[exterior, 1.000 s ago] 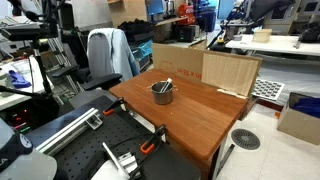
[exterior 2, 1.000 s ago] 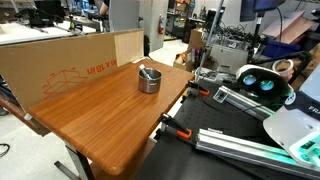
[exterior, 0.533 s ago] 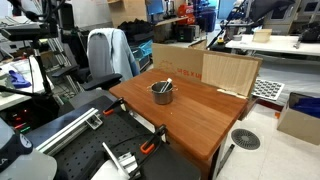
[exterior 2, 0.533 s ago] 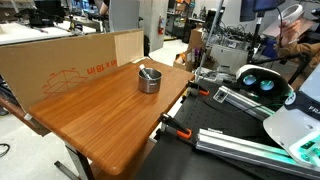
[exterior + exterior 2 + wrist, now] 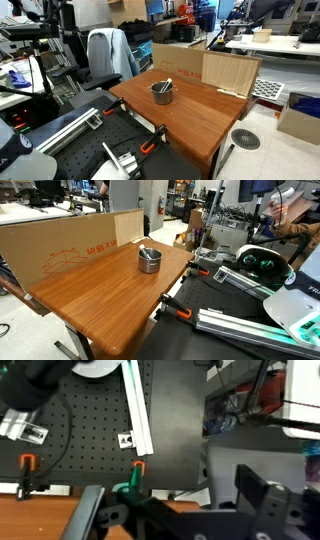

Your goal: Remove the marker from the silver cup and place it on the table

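Open wood of the table (image 5: 205, 120) on every side of the silver cup (image 5: 162, 93), reachable from above. Blocked along the far edge by upright cardboard (image 5: 230, 70). Crowded at the near edge by an orange clamp (image 5: 149, 147) and black perforated bench (image 5: 85, 152).

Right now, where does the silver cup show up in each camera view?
Exterior view: silver cup near frame centre, on the wooden table.
Exterior view: silver cup just above centre, towards the table's far end.
Wrist view: not in it.
Shared landmark: cardboard sheet along the table, both exterior views.
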Tool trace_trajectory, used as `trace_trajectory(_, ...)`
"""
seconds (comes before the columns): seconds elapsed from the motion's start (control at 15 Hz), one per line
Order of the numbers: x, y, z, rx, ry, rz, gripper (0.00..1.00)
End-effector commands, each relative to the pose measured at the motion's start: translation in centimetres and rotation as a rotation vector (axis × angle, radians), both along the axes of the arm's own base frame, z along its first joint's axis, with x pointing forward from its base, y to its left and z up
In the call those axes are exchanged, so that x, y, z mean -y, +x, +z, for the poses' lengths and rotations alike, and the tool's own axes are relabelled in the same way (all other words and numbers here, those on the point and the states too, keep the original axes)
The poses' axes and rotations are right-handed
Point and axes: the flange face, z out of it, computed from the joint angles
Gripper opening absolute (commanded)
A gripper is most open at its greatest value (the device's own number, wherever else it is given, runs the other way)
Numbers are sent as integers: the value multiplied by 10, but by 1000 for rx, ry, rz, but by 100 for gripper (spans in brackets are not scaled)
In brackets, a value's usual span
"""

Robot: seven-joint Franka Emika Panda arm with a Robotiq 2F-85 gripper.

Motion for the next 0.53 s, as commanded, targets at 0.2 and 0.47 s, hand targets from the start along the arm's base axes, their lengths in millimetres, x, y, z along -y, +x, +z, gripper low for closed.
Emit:
trace_trajectory(0.2,34,25,-7,158,-40,-59,100)
trace_trajectory(0.47,76,54,-17,256,-77,-142,100)
